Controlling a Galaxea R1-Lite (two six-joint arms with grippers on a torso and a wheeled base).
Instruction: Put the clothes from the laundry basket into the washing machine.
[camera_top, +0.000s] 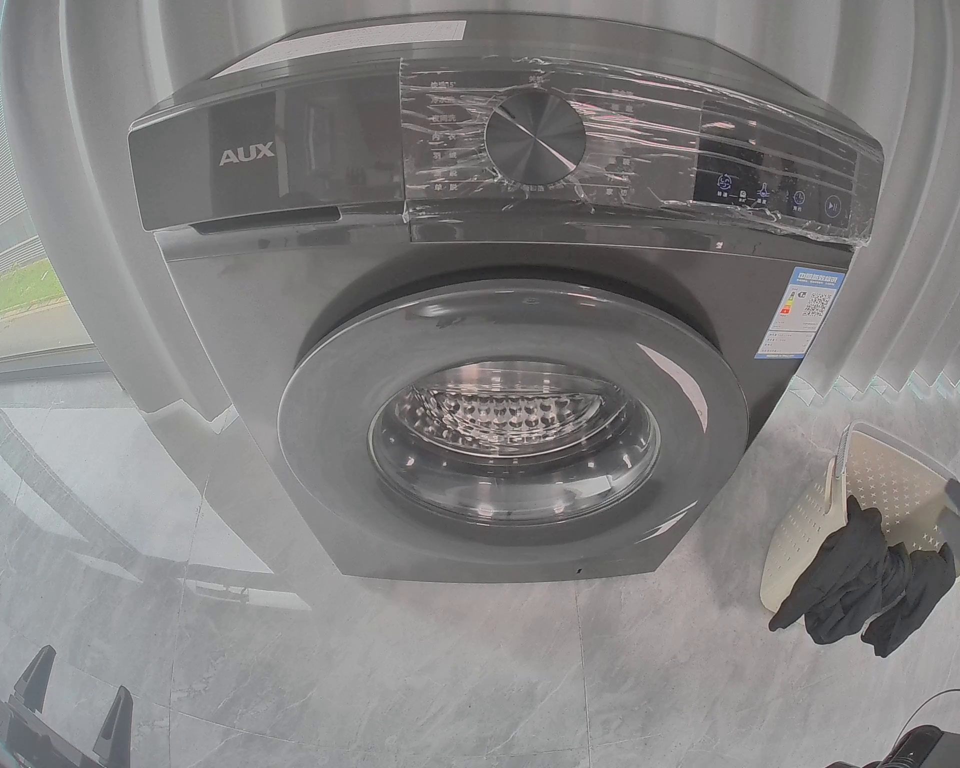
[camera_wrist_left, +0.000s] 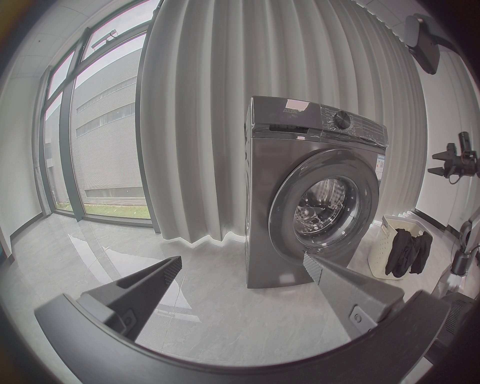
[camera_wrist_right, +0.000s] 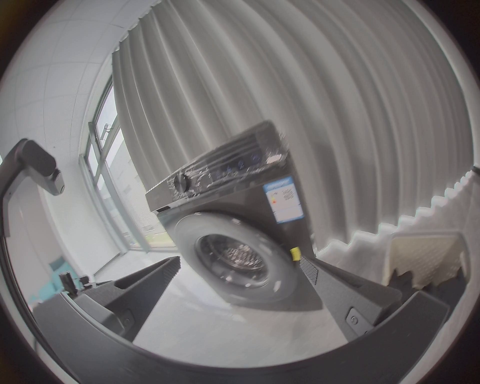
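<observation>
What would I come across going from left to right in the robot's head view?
Left gripper with its fingers open, low in the corner → washing machine with its round door shut → laundry basket on the floor, with black clothes hanging over its rim.

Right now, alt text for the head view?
A grey front-loading washing machine stands centre, its round door shut. At right, a cream laundry basket has dark clothes draped over its rim. The left gripper, open, sits low at left.
</observation>
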